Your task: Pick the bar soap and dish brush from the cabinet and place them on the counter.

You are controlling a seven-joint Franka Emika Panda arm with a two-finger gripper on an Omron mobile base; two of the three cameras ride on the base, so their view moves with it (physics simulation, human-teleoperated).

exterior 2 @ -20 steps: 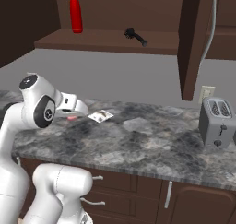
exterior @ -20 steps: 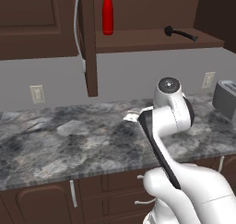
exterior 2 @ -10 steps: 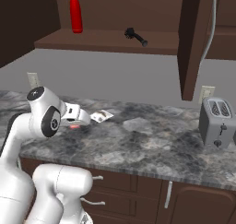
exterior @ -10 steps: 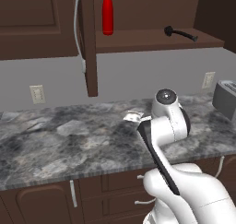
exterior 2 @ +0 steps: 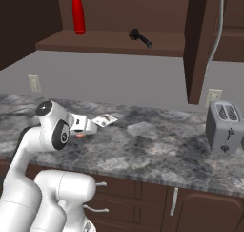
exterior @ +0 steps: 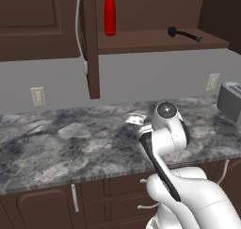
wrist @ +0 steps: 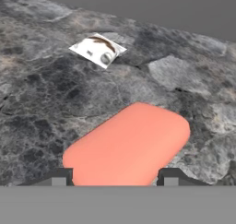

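The gripper (wrist: 114,177) jaws hold the soap (wrist: 129,144) above the counter (wrist: 41,103), near a packet (wrist: 97,50).

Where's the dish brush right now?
The dish brush lies on the open cabinet shelf, to the right of the red bottle in both base views, above the counter.

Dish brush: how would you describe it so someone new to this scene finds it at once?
Look up from the marbled counter to the open shelf of the dark brown cabinet. The dish brush lies there on its side, right of the tall red bottle. It is slim, black and lying flat, where the bottle is red and upright.
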